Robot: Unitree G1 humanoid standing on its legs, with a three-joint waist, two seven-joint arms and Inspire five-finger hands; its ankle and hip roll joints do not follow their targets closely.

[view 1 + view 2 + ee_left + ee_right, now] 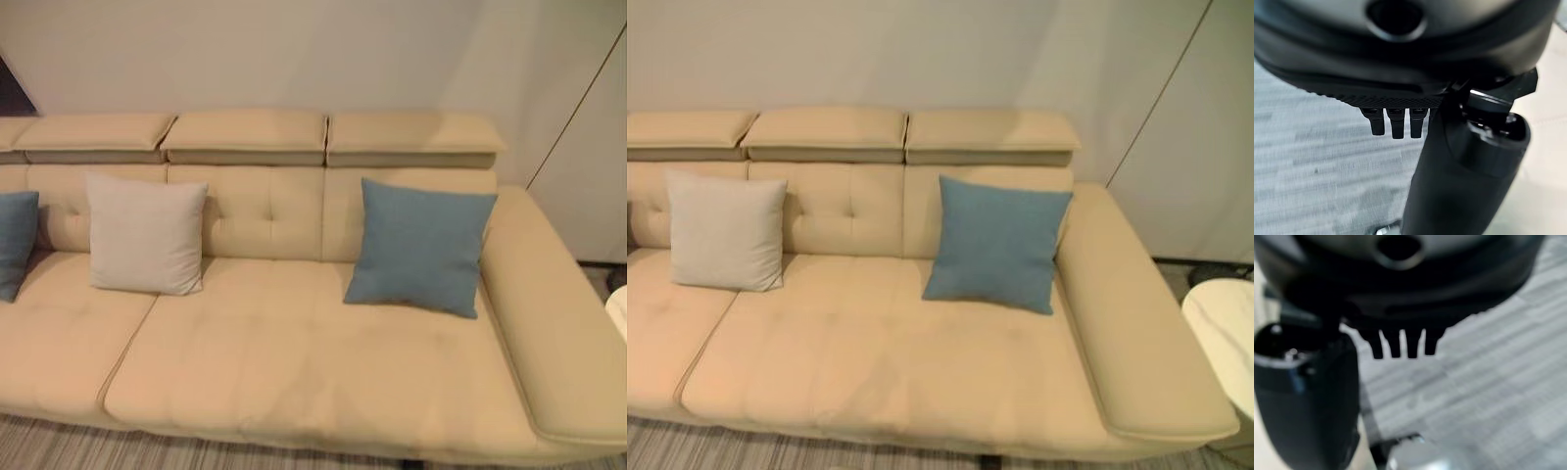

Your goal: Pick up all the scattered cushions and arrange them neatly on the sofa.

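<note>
With fingers of left hand (1396,122) and right hand (1400,345) straight, apart, holding nothing above striped carpet (1312,161), 3 cushions (421,245) upright on sofa (294,362) far from fingers; risk: missing any cushion outside sight on floor.

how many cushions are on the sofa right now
3. A blue cushion leans on the backrest by the sofa's right armrest, a cream cushion stands left of centre, and another blue one is cut off at the left edge. More may lie beyond it.
</note>
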